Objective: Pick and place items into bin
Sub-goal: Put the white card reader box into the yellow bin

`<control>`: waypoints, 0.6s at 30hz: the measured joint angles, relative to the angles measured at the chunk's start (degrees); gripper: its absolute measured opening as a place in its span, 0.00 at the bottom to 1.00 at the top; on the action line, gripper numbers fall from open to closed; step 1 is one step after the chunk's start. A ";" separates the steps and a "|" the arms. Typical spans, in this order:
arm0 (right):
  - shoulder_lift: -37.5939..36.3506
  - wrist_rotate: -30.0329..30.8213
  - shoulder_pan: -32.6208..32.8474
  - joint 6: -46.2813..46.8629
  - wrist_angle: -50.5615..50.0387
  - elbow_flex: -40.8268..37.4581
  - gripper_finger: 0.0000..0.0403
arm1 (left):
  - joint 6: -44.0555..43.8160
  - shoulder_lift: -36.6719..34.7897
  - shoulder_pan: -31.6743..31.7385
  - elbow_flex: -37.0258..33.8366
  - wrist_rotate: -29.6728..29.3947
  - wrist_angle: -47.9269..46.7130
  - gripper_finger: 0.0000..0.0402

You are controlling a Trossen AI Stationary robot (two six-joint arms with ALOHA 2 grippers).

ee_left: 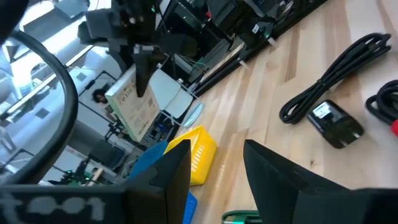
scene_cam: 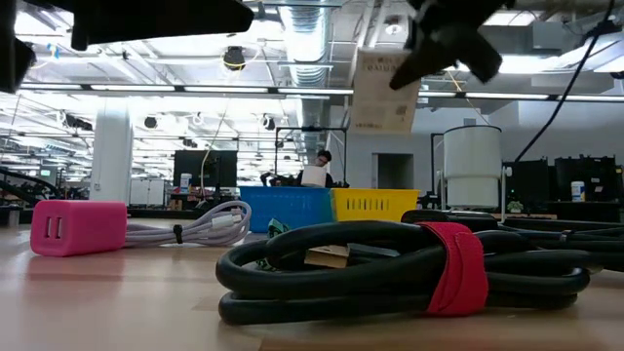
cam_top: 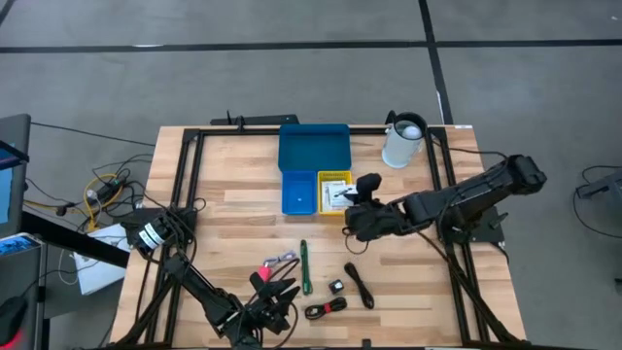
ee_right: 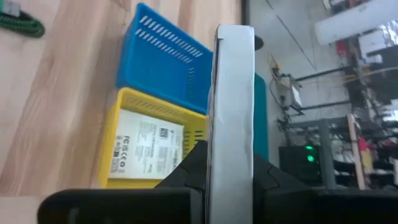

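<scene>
- Wooden desk [cam_top: 408,292] sits on grey floor; the low view looks into a large lit hall with ceiling ducts behind it.
- Bin set stands at the desk's far middle: wide blue tray [cam_top: 313,148], with small blue bin [cam_top: 298,192] and yellow bin [cam_top: 333,190] side by side against its near edge.
- One white printed card [ee_right: 147,149] lies flat in the yellow bin; its print is too small to read.
- Right hand [cam_top: 358,216] hovers just beside the yellow bin, closed on a second white card [ee_right: 231,106] held upright on edge. In the low view that card [scene_cam: 384,91] hangs above the desk; its lettering is not legible.
- Left hand [cam_top: 270,297] is low over the desk's near edge, fingers [ee_left: 283,183] parted, gripping nothing.
- Loose items at the near side: pink-red block [scene_cam: 78,226] with grey cord [scene_cam: 200,228] beside it, bundled green cord [cam_top: 304,266], small black piece [cam_top: 336,287] with a white label, unreadable, black cable [cam_top: 359,285], and coiled black cable with red strap [scene_cam: 409,268].
- White pitcher [cam_top: 403,141] stands right of the blue tray.
</scene>
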 joint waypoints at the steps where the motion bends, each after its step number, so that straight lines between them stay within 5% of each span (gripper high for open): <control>1: -0.33 -1.17 -0.90 -1.20 1.63 -1.26 0.08 | -0.44 0.00 0.00 0.00 0.19 0.00 0.35; 8: -0.36 -10.76 -9.98 -4.42 9.35 -6.54 0.08 | -0.71 0.02 0.04 0.00 0.51 0.88 0.35; 18: -0.20 -17.66 -14.44 -8.75 14.66 -8.34 0.08 | -0.69 0.02 0.29 0.00 0.52 1.64 0.35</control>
